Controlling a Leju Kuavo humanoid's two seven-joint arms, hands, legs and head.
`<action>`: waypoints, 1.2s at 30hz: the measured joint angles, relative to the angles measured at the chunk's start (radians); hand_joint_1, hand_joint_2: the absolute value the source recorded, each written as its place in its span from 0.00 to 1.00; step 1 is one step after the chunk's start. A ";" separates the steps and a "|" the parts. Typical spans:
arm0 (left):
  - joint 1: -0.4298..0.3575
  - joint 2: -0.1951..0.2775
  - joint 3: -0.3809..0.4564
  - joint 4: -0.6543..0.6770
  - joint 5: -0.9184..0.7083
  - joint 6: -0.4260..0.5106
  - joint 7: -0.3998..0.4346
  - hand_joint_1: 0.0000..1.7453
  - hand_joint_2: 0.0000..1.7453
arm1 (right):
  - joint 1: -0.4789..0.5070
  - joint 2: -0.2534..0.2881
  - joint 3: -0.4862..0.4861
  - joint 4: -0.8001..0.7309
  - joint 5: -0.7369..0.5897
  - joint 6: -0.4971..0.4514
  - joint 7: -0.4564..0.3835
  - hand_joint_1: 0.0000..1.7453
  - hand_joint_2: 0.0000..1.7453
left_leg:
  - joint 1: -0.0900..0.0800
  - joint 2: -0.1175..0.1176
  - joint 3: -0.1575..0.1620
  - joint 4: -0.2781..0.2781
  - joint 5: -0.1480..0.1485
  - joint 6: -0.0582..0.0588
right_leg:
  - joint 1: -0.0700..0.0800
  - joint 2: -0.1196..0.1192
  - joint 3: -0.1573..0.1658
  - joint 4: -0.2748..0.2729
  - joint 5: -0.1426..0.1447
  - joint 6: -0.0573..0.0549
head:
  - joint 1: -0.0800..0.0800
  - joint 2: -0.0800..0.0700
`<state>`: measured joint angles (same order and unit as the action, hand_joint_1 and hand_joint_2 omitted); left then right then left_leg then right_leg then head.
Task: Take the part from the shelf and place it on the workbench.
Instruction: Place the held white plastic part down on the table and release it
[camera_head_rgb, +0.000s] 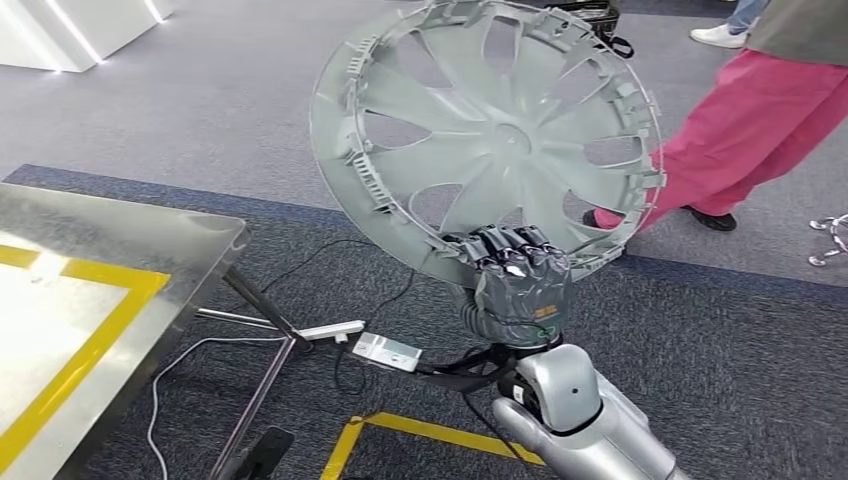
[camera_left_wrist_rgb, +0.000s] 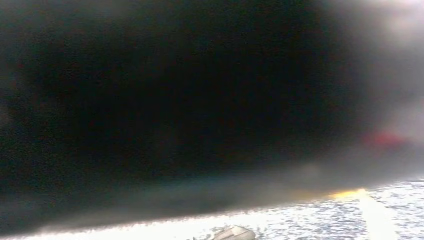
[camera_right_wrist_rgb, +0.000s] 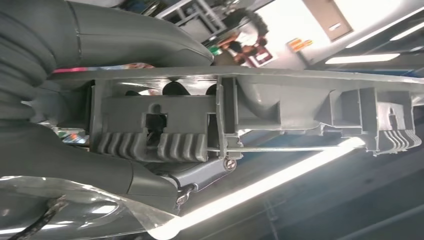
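One part: grey plastic spoked wheel cover (camera_head_rgb: 487, 138), upright, rim gripped
Right hand (camera_head_rgb: 515, 282): holds cover rim
Left hand: can't tell
Table: steel-topped table (camera_head_rgb: 150, 235), well apart to the left

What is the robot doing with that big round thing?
The robot's right robot hand is holding a big grey wheel cover by its lower rim, lifted up in the air and standing nearly upright. The shiny metal workbench with yellow tape on it sits off to the left, and the cover is not on it yet. A person in pink trousers stands on the carpet behind the cover.
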<state>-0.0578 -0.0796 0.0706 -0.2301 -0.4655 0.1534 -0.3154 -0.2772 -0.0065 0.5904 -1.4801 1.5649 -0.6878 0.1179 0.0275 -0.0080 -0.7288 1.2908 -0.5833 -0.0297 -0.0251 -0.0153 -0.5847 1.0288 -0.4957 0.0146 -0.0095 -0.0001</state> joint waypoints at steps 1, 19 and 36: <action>0.001 0.000 0.000 0.000 -0.001 -0.001 0.000 0.00 0.00 | 0.000 0.000 0.000 0.000 0.000 0.000 0.000 1.00 1.00 | -0.001 0.001 -0.012 0.022 0.003 0.004 | 0.004 -0.011 0.002 0.000 -0.002 -0.002 | 0.000 0.000; -0.001 -0.003 -0.007 0.000 -0.001 -0.013 0.010 0.00 0.00 | 0.013 0.003 -0.013 -0.011 0.000 0.000 -0.024 1.00 1.00 | -0.027 -0.067 0.126 -0.269 0.127 0.066 | 0.012 0.035 -0.091 0.146 -0.027 0.028 | 0.008 0.000; -0.005 0.003 -0.016 0.001 -0.003 -0.017 0.029 0.00 0.00 | 0.028 0.015 -0.023 -0.017 -0.004 0.000 -0.031 1.00 1.00 | -0.025 0.059 0.083 -0.215 0.140 0.016 | 0.007 -0.059 0.030 -0.012 -0.018 0.003 | -0.011 0.000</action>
<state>-0.0623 -0.0767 0.0550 -0.2289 -0.4687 0.1368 -0.2868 -0.2494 0.0089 0.5672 -1.4973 1.5614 -0.6882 0.0868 0.0025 0.0514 -0.6459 1.0763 -0.4432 -0.0133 -0.0178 -0.0748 -0.5551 1.0169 -0.5140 0.0178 -0.0204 -0.0001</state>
